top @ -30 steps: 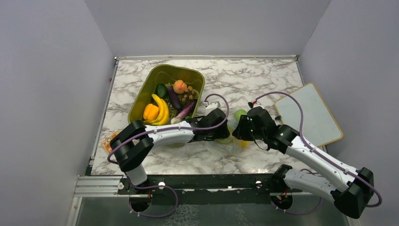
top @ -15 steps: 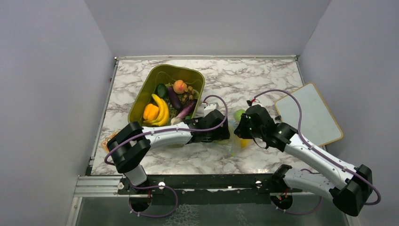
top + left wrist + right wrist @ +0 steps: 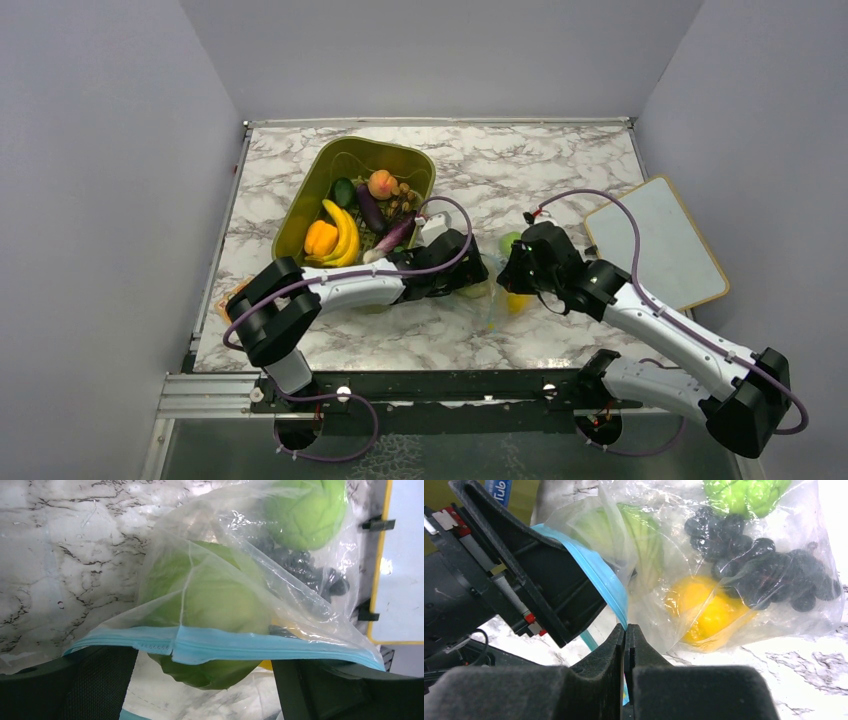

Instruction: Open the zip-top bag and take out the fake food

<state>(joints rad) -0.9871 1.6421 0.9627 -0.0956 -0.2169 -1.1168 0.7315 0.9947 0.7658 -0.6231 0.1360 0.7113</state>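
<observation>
Zip-top bag (image 3: 493, 298) lies on the marble table (image 3: 560, 160) at the centre of the top view, just right of the olive bin (image 3: 318, 180), between the two tool heads. Left gripper (image 3: 207, 682) is spread wide. Its fingers (image 3: 97, 682) fill the lower corners of the left wrist view, and the blue zipper strip (image 3: 225, 647) stretches across the gap from one to the other. Right gripper (image 3: 625, 642) is pressed together at bottom centre of its own view, pinching the bag's edge; the strip runs down into the seam between the tips. Fake food (image 3: 215, 597) is inside the bag: a large pale green round piece nearest the strip, a second green ball (image 3: 305, 510) at upper right, and a yellow piece (image 3: 704, 610) and a dark knobbly cluster (image 3: 764, 575) deeper in. White board (image 3: 660, 245) sits well apart, at right of frame.
</observation>
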